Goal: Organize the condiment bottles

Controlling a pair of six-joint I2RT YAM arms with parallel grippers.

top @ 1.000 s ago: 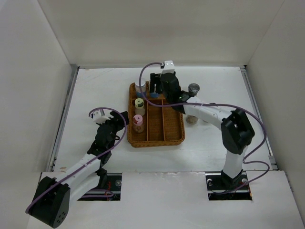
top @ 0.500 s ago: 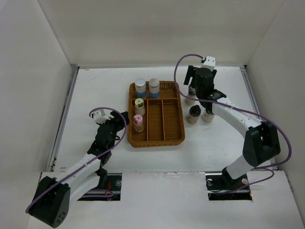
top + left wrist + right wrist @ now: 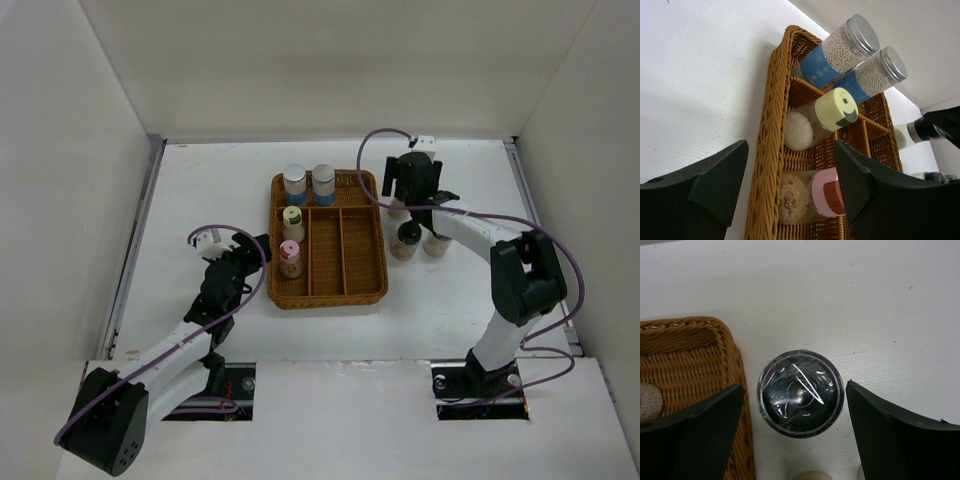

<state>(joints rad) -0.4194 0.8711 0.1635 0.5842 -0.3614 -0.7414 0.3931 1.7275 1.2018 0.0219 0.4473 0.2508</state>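
Note:
The brown wicker tray holds two blue-labelled grey-capped jars at the back. A yellow-capped jar and a pink-capped jar stand in its left lane. My right gripper is open right of the tray, directly over a black-capped jar that sits between its spread fingers. Another black-capped jar and one more jar stand nearby. My left gripper is open and empty at the tray's left side, facing the pink-capped jar and the yellow-capped jar.
White walls enclose the table on the left, back and right. The tray's middle and right lanes hold nothing. The tray's woven rim lies close to the left of the right gripper.
My right gripper left the tray's back compartment, where a second blue-labelled jar now stands, and swung right over the black-capped jar. The left arm has not moved.

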